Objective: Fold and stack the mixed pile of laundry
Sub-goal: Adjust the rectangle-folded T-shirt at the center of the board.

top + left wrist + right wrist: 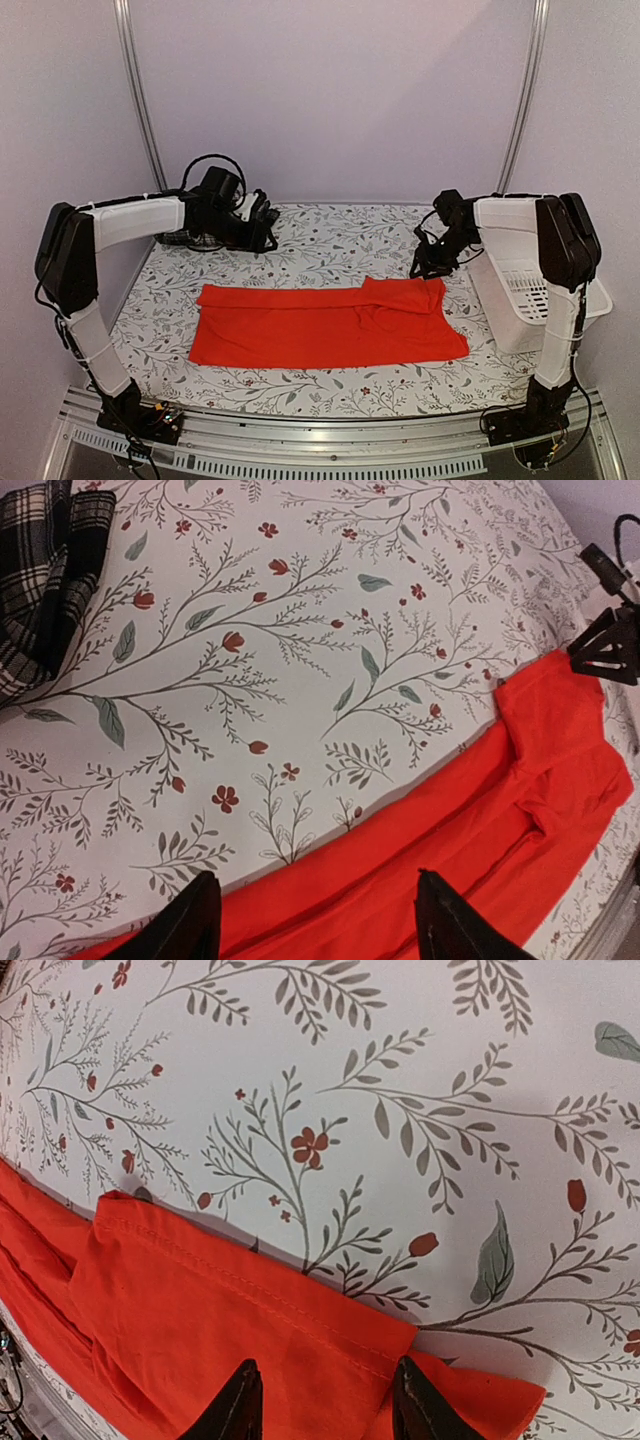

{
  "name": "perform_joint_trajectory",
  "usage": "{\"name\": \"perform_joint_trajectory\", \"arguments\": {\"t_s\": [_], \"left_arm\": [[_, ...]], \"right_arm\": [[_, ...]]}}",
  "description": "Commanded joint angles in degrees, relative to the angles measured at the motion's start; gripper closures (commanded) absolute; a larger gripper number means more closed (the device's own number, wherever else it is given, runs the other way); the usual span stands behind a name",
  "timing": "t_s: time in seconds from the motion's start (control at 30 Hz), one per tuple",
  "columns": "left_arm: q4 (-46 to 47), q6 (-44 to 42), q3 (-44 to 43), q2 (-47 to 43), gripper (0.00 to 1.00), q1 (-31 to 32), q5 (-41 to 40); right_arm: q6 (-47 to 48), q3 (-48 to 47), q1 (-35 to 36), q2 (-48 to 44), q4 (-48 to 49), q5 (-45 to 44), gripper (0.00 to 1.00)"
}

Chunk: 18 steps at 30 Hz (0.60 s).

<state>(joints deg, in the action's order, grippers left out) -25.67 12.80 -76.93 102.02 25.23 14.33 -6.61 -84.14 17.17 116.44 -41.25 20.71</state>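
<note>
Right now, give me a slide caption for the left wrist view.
Open left gripper facing the red shirt spread on the floral table cover, plaid garment at upper left.

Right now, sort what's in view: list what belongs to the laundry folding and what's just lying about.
Belongs to the job:
red shirt, laid out mid-table
plaid garment, bunched up

Just lying about:
white basket, at the right edge
floral table cover

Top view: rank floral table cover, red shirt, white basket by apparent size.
1. Floral table cover, largest.
2. Red shirt, spread flat across it.
3. White basket, smallest as seen; the right arm hides part of it, so less certain.
</note>
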Motion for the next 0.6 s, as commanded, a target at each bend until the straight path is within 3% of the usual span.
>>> {"name": "perform_joint_trajectory", "arguments": {"t_s": [0.0,0.2,0.53,0.57], "left_arm": [[0.1,1.0,-2.1,0.8,0.35,1.7,-0.7],[-0.4,0.8,-2.6,1.3,0.35,1.9,-1.7],[-1.5,0.5,-3.4,1.8,0.37,2.0,-2.6],[-1.5,0.5,-3.0,1.5,0.37,1.9,-2.7]], "right_arm": [[0.4,-1.0,-0.1,2.2,-0.3,-2.0,0.55],[1.3,-1.9,-0.1,3.9,-0.9,-1.1,0.56],[2.4,-2.0,-0.1,0.1,-0.8,7.5,0.87],[2.7,-1.3,0.2,-2.4,-1.0,9.6,0.99]]}}
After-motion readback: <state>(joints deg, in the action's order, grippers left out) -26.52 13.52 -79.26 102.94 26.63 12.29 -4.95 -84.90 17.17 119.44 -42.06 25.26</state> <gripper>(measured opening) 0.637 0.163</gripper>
